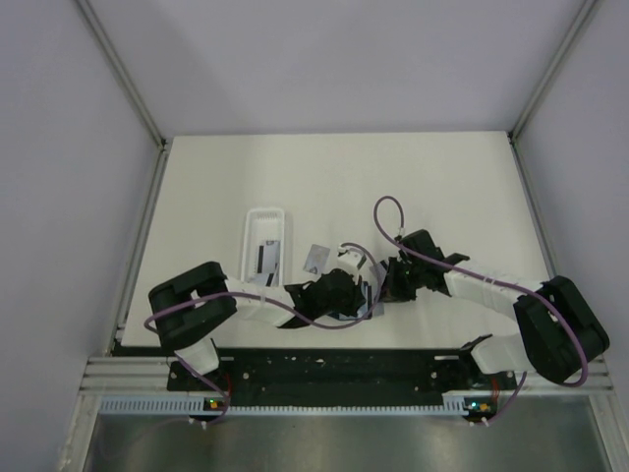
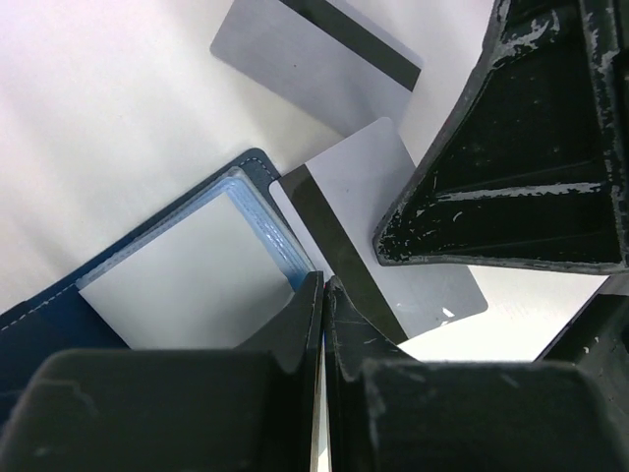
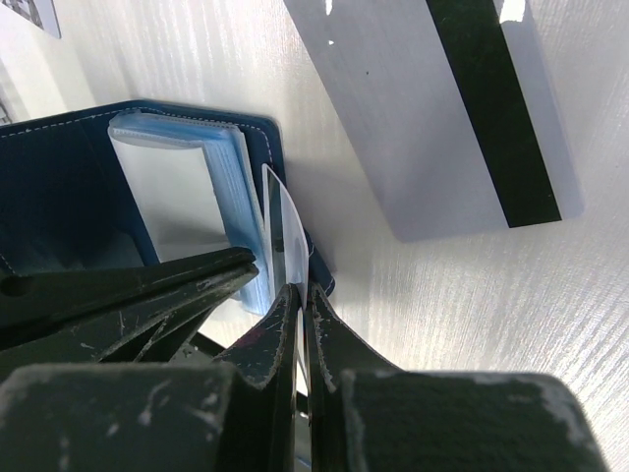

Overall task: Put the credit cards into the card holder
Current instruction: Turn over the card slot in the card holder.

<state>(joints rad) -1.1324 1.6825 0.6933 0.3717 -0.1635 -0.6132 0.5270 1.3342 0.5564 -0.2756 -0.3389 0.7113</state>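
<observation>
**Step in hand:** insert one card into the card holder point(image 3: 59, 167).

**State**
- The card holder lies open on the desk point(image 1: 442, 177), with its pale blue sleeves point(image 3: 234, 187) exposed.
- The right hand point(image 3: 300, 293) is clamped on the held card point(image 3: 283, 231). This card stands on edge, just beside the holder's sleeve stack.
- The left hand point(image 2: 324, 292) has its fingers together, tips against the same stack (whether they pinch a sleeve cannot be told).
- A loose card point(image 3: 442, 108) lies flat on the desk near the holder, beyond the held card.

**Procedure, as judged**
1. Press the holder down with the left hand so that it cannot slide.
2. Set the held card's leading edge parallel with the sleeve mouth.
3. Lower the card to a shallow angle and feed it in slowly. A skewed corner is likely to snag or buckle the sleeve.
4. Release only when the card is seated.
</observation>
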